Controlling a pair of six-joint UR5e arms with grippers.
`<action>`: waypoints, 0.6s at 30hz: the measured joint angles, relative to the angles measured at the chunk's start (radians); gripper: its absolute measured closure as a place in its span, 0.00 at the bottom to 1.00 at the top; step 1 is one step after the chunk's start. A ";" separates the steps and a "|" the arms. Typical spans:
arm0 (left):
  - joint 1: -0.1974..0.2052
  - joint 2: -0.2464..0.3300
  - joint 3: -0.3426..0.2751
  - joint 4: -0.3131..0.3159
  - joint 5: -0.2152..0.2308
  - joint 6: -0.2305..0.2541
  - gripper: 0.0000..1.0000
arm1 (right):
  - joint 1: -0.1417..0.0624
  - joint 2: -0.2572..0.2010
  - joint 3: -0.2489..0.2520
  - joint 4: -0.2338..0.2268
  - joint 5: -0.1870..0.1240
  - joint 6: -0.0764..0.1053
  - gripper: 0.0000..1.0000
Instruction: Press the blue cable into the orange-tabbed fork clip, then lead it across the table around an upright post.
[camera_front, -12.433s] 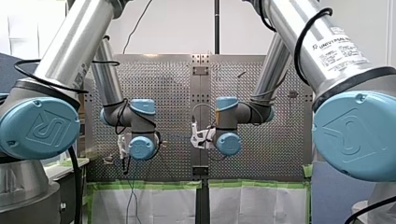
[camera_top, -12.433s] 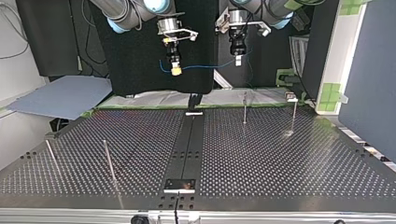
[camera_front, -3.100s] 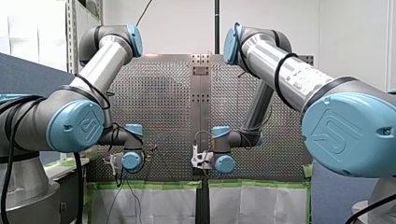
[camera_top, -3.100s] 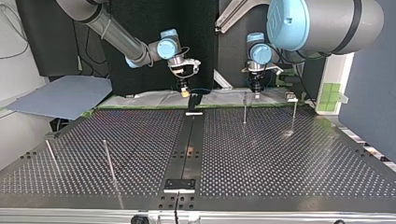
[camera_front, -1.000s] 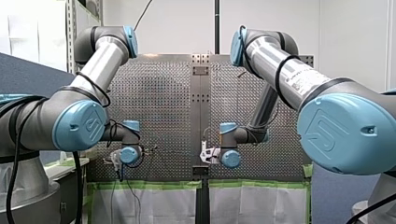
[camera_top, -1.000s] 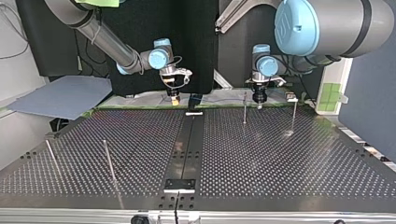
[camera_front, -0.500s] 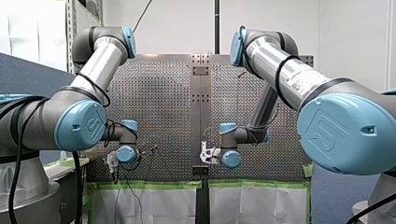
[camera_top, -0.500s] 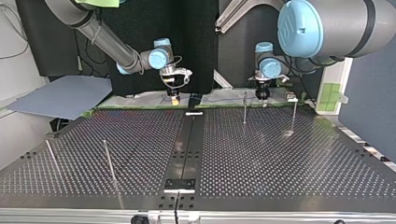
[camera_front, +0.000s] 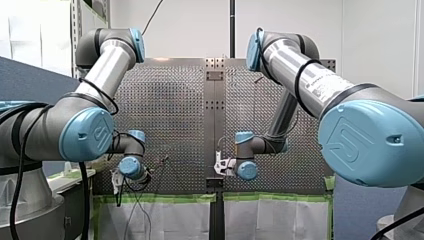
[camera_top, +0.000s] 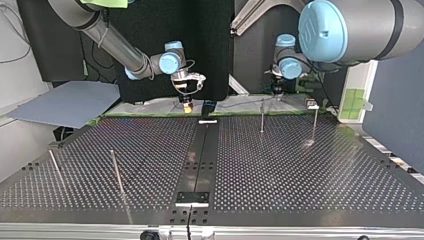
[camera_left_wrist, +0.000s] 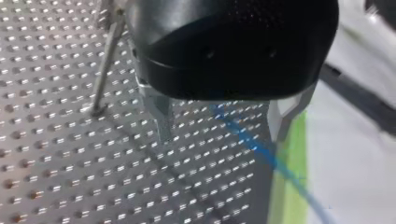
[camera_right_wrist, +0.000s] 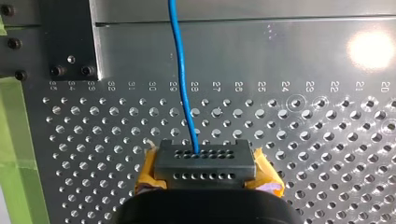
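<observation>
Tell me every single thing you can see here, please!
table: one, silver, full of holes, under everything
posts: four, metal, two at the top view's left, two at its right
cable: one, blue, running out from my right pincer across the table
tape: green, along the table's edge
sheet: one, grey-blue, off the table at the top view's left
arms: two, silver with blue caps
left pincer: black, metal fingers, open above the cable
right pincer: yellow pads, shut on the cable's black plug
</observation>
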 joint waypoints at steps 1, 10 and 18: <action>0.001 0.000 -0.005 0.000 0.008 0.000 0.00 | 0.000 0.000 0.000 0.000 0.000 0.000 1.00; 0.012 0.020 -0.068 0.057 0.101 -0.005 0.00 | 0.000 0.000 0.001 0.003 -0.001 0.000 1.00; 0.021 0.089 -0.141 0.088 0.133 -0.026 0.00 | 0.000 0.000 0.000 0.006 -0.001 0.000 1.00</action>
